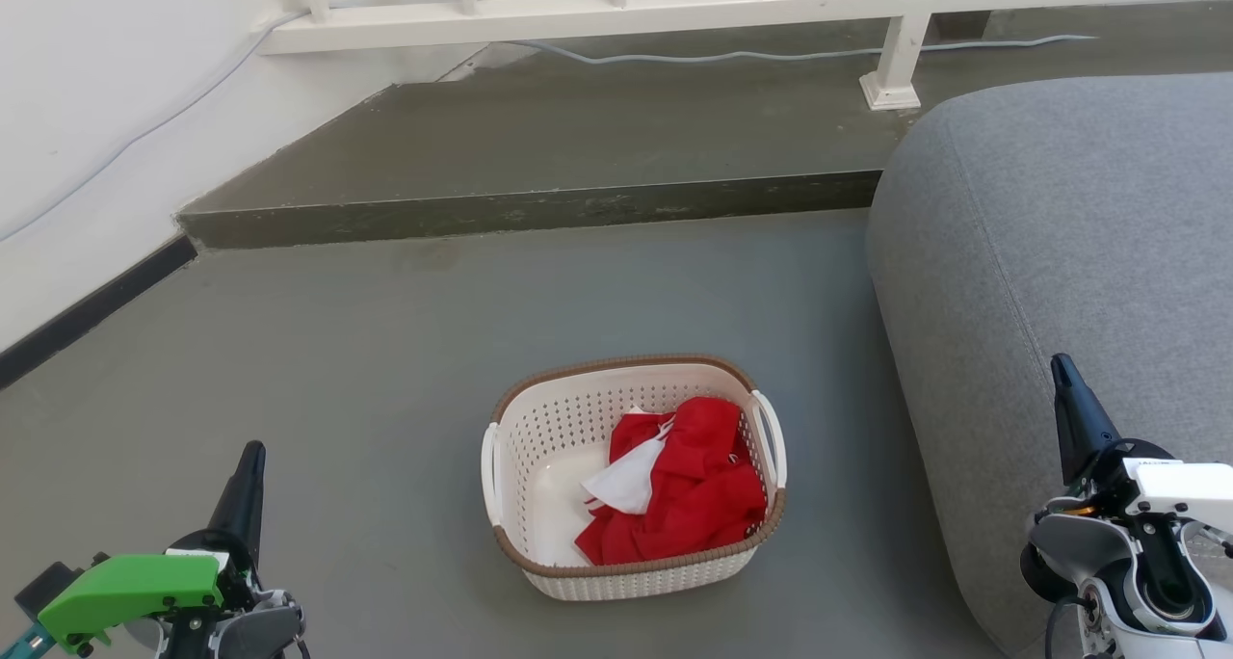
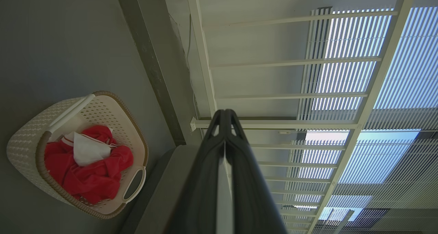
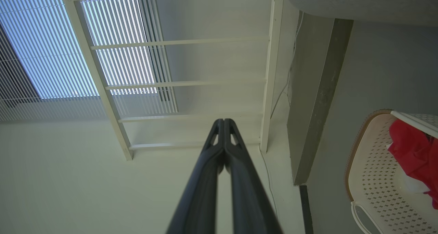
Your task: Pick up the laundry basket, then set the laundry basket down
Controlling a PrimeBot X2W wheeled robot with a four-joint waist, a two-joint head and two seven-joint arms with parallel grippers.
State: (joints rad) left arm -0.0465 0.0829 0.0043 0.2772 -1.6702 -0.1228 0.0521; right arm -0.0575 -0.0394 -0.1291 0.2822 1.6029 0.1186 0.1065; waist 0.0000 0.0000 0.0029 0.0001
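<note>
1. Laundry basket (image 1: 554, 428): sitting on the floor (image 1: 337, 351) just beside the grey sofa (image 1: 1060, 235), carrying red clothing (image 1: 698, 490); side handles facing each arm, suiting a two-handed lift.
2. Left gripper (image 1: 250, 466): hanging clenched, empty, well apart from the basket.
3. Right gripper (image 1: 1064, 380): hanging likewise, clenched and empty.

Laundry basket (image 1: 554, 428) bottom partly under clothes (image 1: 698, 490)

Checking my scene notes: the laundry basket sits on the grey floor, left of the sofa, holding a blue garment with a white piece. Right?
The garment is red, not blue, as the head view shows. The laundry basket does sit on the floor, left of the sofa.
</note>
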